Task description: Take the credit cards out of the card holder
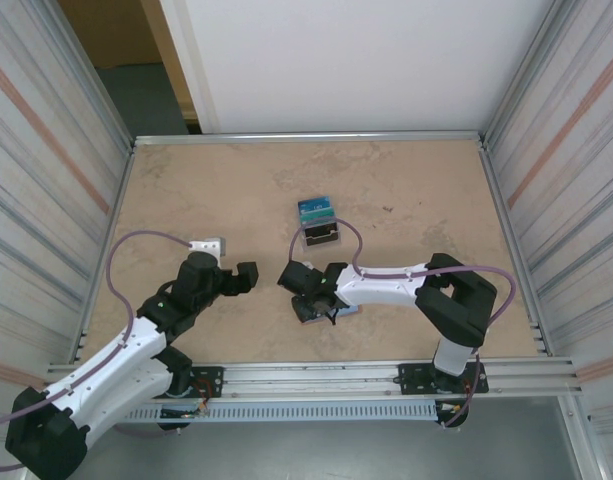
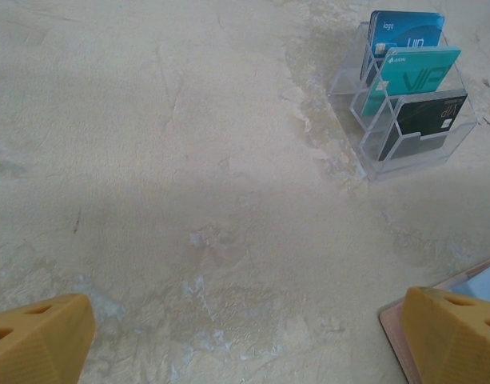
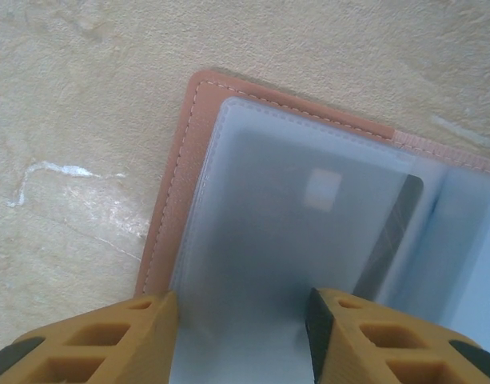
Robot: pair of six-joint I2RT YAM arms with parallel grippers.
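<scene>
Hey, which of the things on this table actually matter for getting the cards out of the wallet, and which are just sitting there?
For the job:
pink wallet, lying open
right gripper, over its frosted sleeve

Just sitting there:
blue card, teal card, dark card
clear stand holding those three cards
left gripper, open above the table

Found bright, even, diffuse overhead light in the top view. Logged the white wall [image 1: 366, 60] far ahead of the left gripper [image 1: 248, 277] as nearly washed out. Noted a broad soft shadow band on the table [image 2: 149, 120] just ahead of its fingers [image 2: 37, 340], these blurred and the ground farther ahead sharp. Under the right gripper [image 3: 241, 336], saw a card hazy behind milky plastic, with a pale glare patch just ahead of the fingertips.
</scene>
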